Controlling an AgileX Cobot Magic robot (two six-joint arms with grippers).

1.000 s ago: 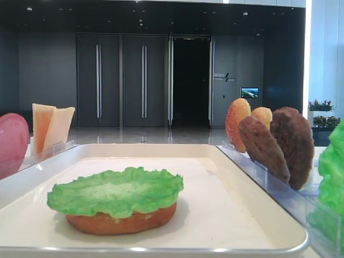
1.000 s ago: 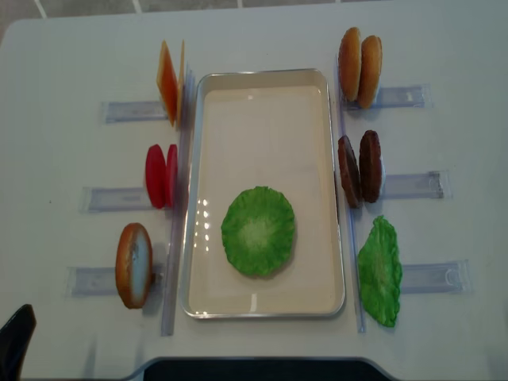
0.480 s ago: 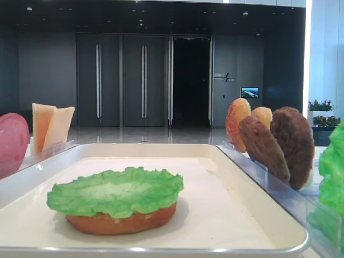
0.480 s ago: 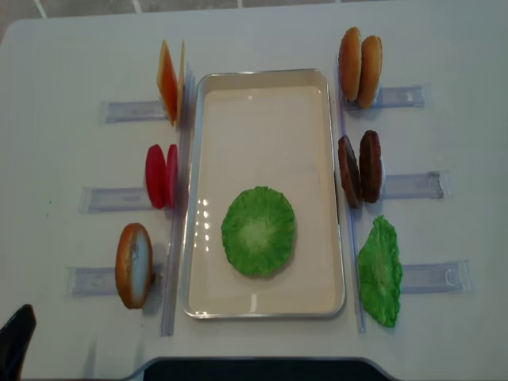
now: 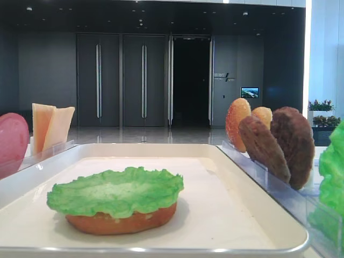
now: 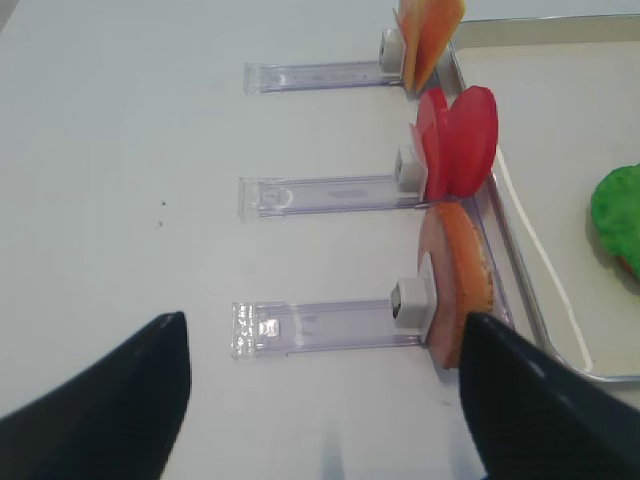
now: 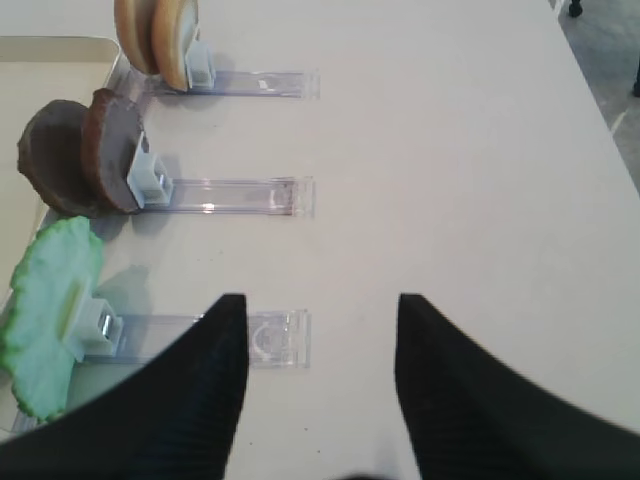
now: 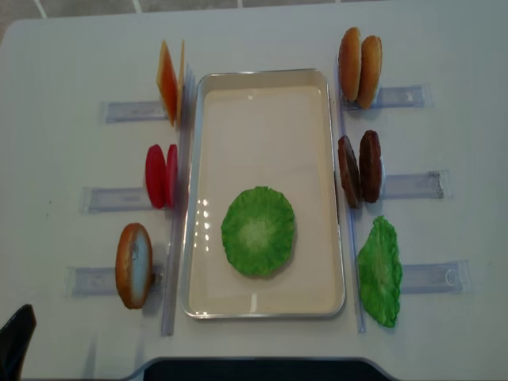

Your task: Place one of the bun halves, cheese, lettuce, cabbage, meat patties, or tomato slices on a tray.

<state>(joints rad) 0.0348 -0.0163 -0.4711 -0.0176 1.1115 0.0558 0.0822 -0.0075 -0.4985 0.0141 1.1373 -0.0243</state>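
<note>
green leaf on a bun, both grippers hanging back

green first: a lettuce (image 8: 258, 231) leaf lies flat on a bun half (image 5: 121, 221) in the near part of the tray (image 8: 263, 76), the bun's golden edge peeking out under the ruffle in the low front view. the rest of the tray's white lining is bare.

my right gripper (image 7: 320, 350) hovers over the white tabletop (image 7: 450, 150), fingers spread apart with nothing between them, just above the outer end of a clear holder (image 7: 250, 338). at the far end of that holder stands another lettuce leaf (image 7: 45, 310) on its edge, right by the tray's rim. beyond it two meat patties (image 7: 85, 155) stand upright in their own holder, and past those two bun halves (image 7: 155, 35) stand side by side.

my left gripper (image 6: 320, 400) is out over the other side, fingers wide and empty too. ahead of it a single bun half (image 6: 458, 285) stands on edge in its holder, just beside the tray. next along are two tomato slices (image 6: 458, 140), red and upright, then the cheese (image 6: 428, 30) slices at the far end, leaning together.

from above, only a dark corner of my left arm (image 8: 14, 349) shows at the bottom-left edge, well apart from everything.
</note>
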